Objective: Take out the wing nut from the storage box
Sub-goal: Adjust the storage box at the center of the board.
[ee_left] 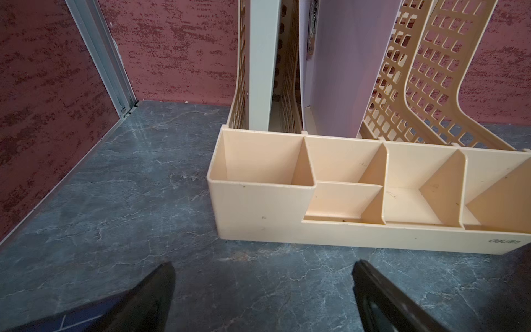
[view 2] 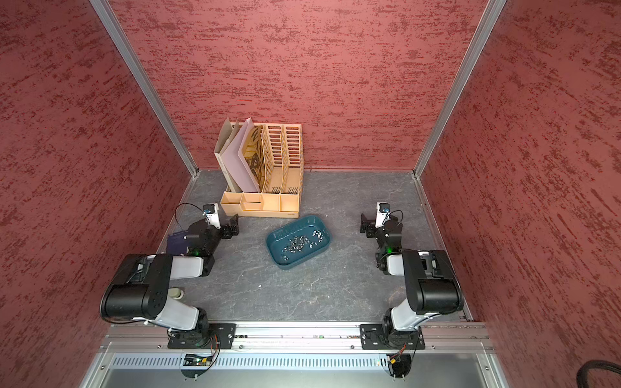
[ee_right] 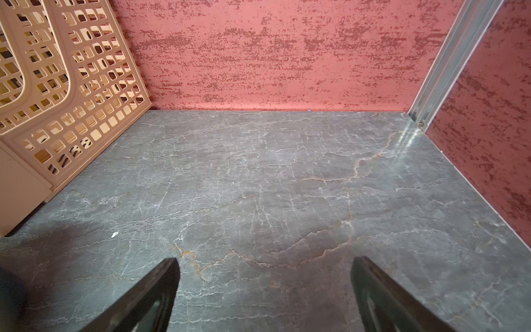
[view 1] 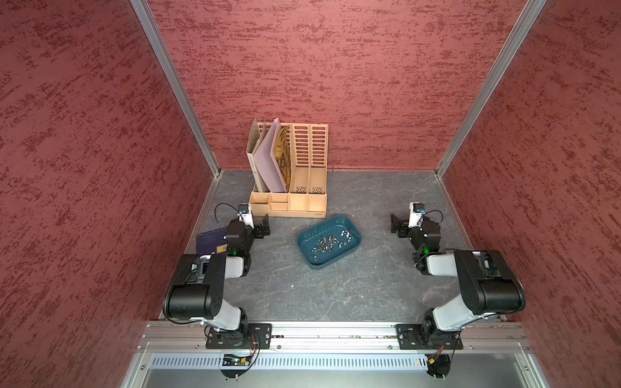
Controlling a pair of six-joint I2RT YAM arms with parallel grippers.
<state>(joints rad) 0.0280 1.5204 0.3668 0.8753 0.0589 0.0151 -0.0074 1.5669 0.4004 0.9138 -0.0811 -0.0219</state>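
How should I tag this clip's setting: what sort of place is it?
Probably a robot test cell: left arm and right arm bolted to an aluminium rail, red walls boxing in a table, a tray of wing nuts.

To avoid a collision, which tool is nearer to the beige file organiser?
Left. The left tool is open just in front of the file organiser, at its left end; the right tool is open, well off to its right.
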